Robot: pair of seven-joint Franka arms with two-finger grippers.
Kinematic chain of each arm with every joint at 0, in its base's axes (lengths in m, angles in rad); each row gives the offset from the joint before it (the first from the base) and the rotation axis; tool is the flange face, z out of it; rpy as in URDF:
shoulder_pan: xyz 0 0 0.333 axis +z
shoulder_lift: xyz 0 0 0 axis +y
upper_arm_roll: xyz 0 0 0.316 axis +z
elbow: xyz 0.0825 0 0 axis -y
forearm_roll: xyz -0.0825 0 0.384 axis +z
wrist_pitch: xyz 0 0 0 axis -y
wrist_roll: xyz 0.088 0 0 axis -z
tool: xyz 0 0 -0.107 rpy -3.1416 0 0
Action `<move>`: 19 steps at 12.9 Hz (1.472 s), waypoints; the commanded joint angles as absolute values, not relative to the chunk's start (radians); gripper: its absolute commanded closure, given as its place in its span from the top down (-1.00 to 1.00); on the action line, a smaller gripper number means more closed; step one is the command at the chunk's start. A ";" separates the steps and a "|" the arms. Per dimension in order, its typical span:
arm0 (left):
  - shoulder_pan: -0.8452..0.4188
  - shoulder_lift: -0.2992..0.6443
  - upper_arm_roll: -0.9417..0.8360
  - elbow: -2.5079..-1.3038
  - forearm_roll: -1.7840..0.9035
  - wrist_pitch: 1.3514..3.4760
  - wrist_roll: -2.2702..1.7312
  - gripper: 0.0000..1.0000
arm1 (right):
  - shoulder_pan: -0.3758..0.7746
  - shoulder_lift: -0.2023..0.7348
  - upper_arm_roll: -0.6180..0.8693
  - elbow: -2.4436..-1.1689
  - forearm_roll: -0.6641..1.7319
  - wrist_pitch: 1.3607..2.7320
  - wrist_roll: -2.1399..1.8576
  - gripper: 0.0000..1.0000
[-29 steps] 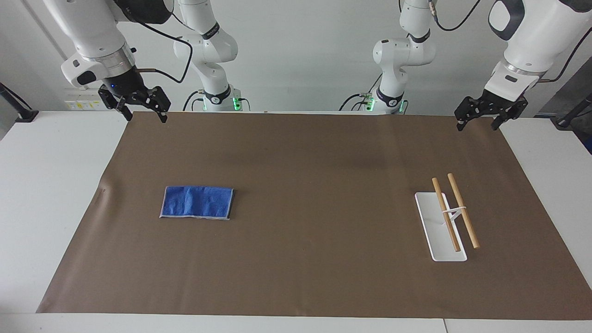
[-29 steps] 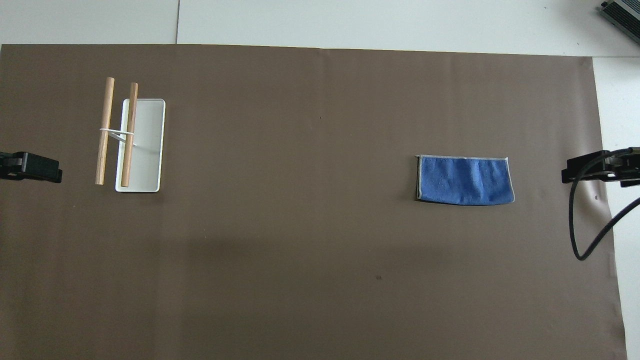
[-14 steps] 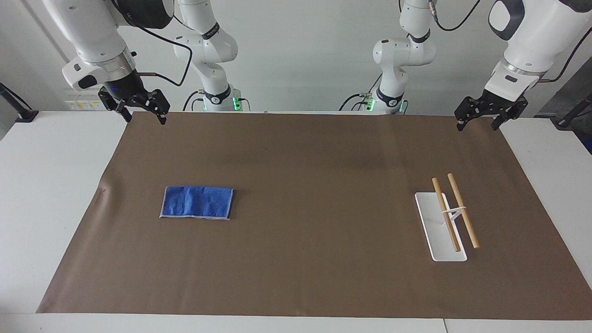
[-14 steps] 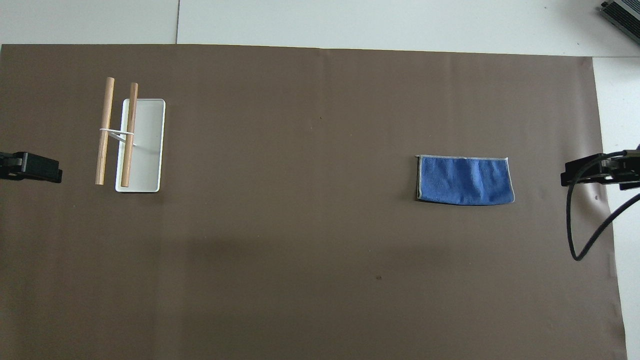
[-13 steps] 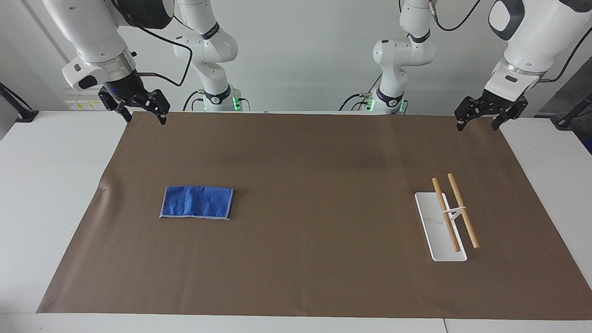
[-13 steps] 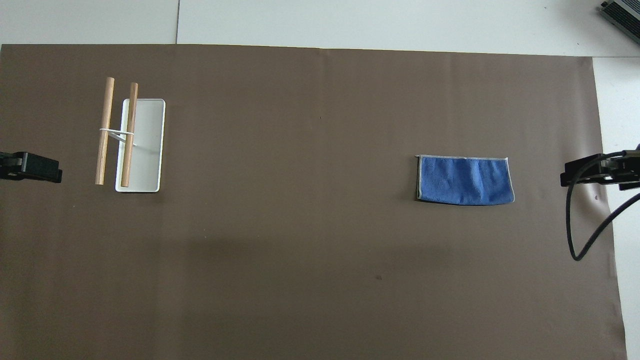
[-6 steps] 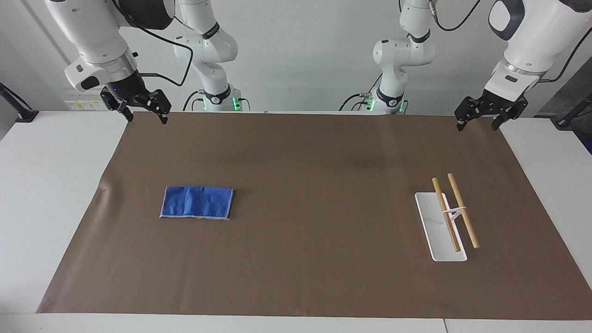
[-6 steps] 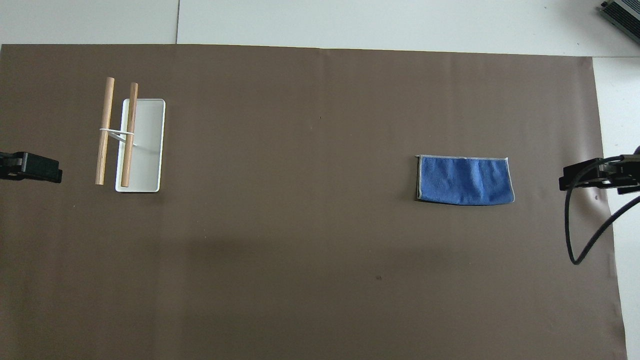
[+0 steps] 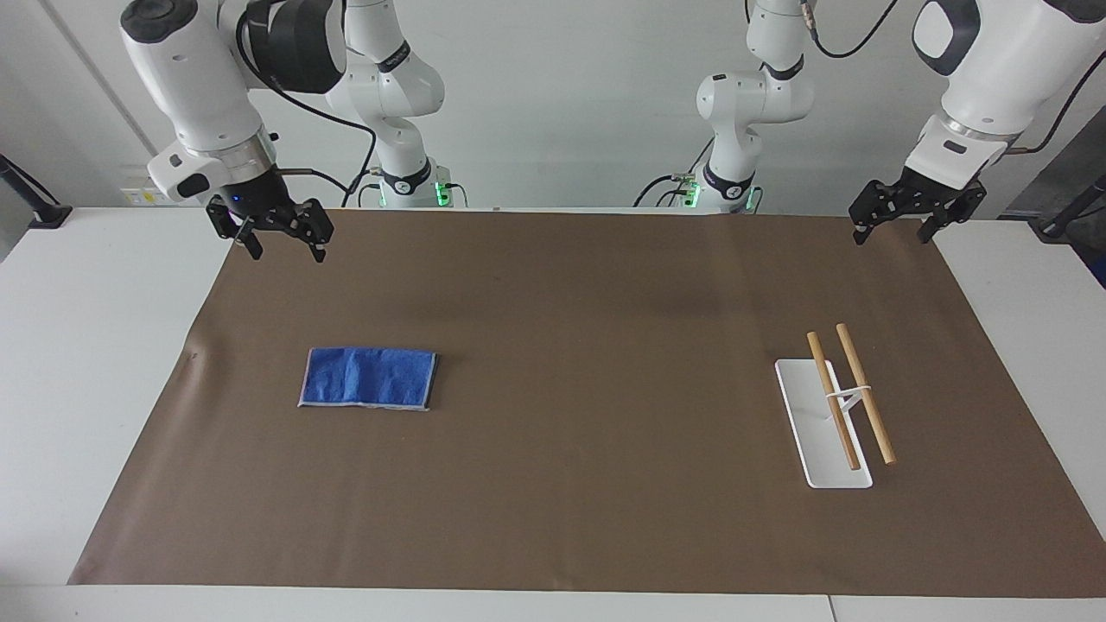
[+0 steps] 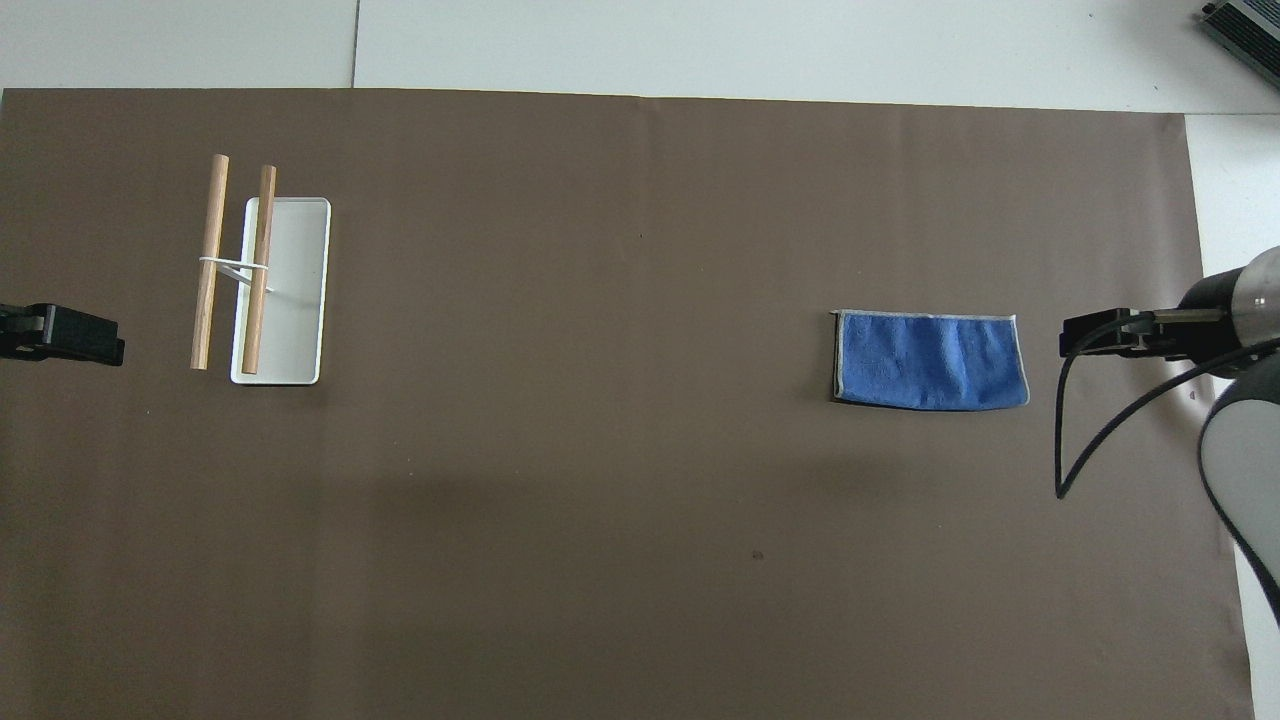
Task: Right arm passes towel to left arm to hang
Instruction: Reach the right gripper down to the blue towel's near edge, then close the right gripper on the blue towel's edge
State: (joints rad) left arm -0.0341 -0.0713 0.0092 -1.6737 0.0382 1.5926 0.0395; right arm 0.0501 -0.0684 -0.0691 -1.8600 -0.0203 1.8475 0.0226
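Observation:
The blue towel [image 9: 367, 377] lies flat on the brown mat toward the right arm's end of the table; it also shows in the overhead view [image 10: 930, 359]. My right gripper [image 9: 286, 255] hangs open and empty in the air over the mat's short end, apart from the towel; in the overhead view [image 10: 1085, 337] it sits just beside the towel's short edge. My left gripper [image 9: 893, 233] is open and empty, and the left arm waits over the mat's other short end, beside the rack; its tip shows in the overhead view [image 10: 70, 336].
A rack [image 9: 845, 397] with two wooden bars on a white base stands toward the left arm's end; it also shows in the overhead view [image 10: 255, 270]. The brown mat [image 9: 570, 484] covers most of the white table. Two smaller arms stand at the robots' edge.
My right arm has swung in and come lower, bringing its gripper closer to the towel. The left arm, the towel and the rack have not moved.

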 commanded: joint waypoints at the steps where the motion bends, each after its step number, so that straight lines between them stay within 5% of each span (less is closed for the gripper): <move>1: -0.040 -0.098 0.015 -1.700 0.051 1.586 0.037 1.00 | 0.061 -0.037 -0.061 -1.972 -0.031 2.010 0.011 1.00; 9: -0.040 -0.098 0.015 -1.700 0.051 1.586 0.037 1.00 | 0.091 0.182 -0.061 -2.149 -0.017 2.457 -0.043 1.00; 19: -0.040 -0.098 0.015 -1.700 0.051 1.586 0.037 1.00 | 0.054 0.247 -0.060 -2.186 0.023 2.549 -0.095 1.00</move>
State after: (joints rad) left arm -0.0341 -0.0714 0.0094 -1.6737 0.0382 1.5926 0.0395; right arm 0.0616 0.2378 -0.0662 -2.1750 -0.0129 2.5137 -0.0750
